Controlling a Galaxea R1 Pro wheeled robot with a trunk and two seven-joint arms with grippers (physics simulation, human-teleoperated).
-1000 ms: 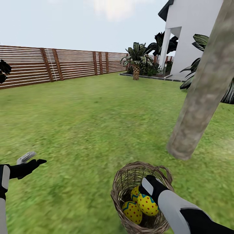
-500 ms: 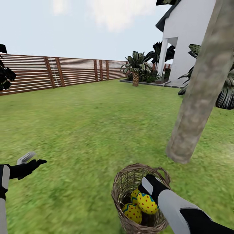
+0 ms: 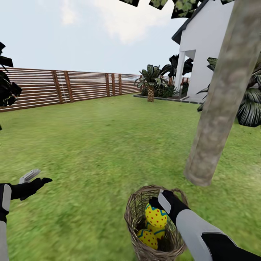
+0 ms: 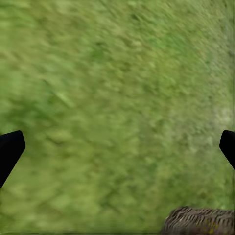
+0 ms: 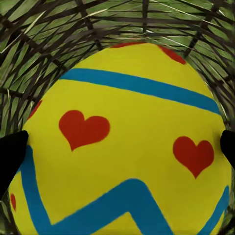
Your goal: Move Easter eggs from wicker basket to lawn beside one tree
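Right gripper [image 3: 158,207] clamped on one Easter egg [image 3: 156,215], fingertips at either flank of it in the right wrist view, egg [image 5: 122,142] raised to about the rim of the wicker basket [image 3: 136,208]. Best lifted straight up until clear of the rim and loop handle, grip held firm on so round a body, then carried over toward the tree [image 3: 217,108], just beside the basket, and lowered onto the lawn [image 3: 90,145] near the foot of the trunk before letting go, lest it roll. Two more eggs low in the basket, one [image 3: 147,238] in plain sight, the other [image 3: 158,232] half hidden under the held egg. Left gripper [image 3: 35,178] spread wide and empty, hovering over grass well apart from the basket. No brand, label or writing anywhere; only red hearts and blue bands on the held egg.
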